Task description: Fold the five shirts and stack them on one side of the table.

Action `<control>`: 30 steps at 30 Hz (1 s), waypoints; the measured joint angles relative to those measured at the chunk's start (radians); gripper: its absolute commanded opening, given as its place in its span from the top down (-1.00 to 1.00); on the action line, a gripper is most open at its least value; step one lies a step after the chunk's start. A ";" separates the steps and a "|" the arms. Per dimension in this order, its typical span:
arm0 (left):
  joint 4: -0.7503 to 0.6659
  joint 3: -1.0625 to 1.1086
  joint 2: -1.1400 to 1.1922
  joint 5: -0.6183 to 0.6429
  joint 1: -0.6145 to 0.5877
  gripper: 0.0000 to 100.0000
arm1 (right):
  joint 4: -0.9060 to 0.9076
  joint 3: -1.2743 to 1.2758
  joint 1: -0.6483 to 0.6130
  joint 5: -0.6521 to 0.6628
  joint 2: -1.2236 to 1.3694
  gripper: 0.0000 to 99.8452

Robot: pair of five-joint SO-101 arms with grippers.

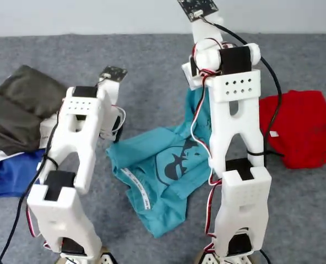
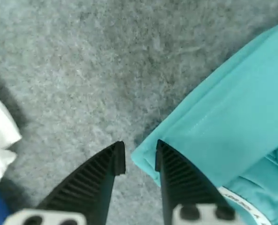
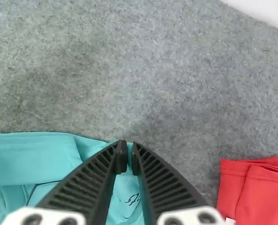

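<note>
Right claw (image 3: 128,157) was pinched shut on the teal shirt's (image 1: 163,170) far edge; left claw (image 2: 140,159) stood slightly open at its corner. The shirt lay crumpled mid-worktop (image 1: 152,55) between the arms, long axis near-to-far, collar nearward. A red shirt (image 1: 303,132) lay right of it, and an olive shirt (image 1: 17,107) and a blue shirt (image 1: 11,173) left.
</note>
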 measured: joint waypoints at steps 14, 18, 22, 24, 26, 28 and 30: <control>0.072 -0.002 0.025 -0.020 0.031 0.77 | 0.002 0.000 0.002 0.000 0.000 0.98; 0.092 -0.002 0.025 -0.023 0.078 0.77 | 0.002 0.000 0.000 0.000 0.000 0.98; 0.095 0.000 0.025 -0.023 0.107 0.77 | 0.002 0.000 0.002 0.000 0.000 0.98; 0.095 0.020 0.025 -0.023 0.110 0.77 | 0.002 0.000 0.002 0.000 0.000 0.98; 0.095 0.044 0.025 -0.023 0.110 0.77 | 0.002 0.000 0.002 0.000 0.000 0.98; 0.095 0.057 0.025 -0.023 0.110 0.77 | 0.002 0.000 0.000 0.000 0.000 0.98; 0.095 0.058 0.025 -0.023 0.110 0.77 | 0.002 0.000 0.000 0.000 0.000 0.98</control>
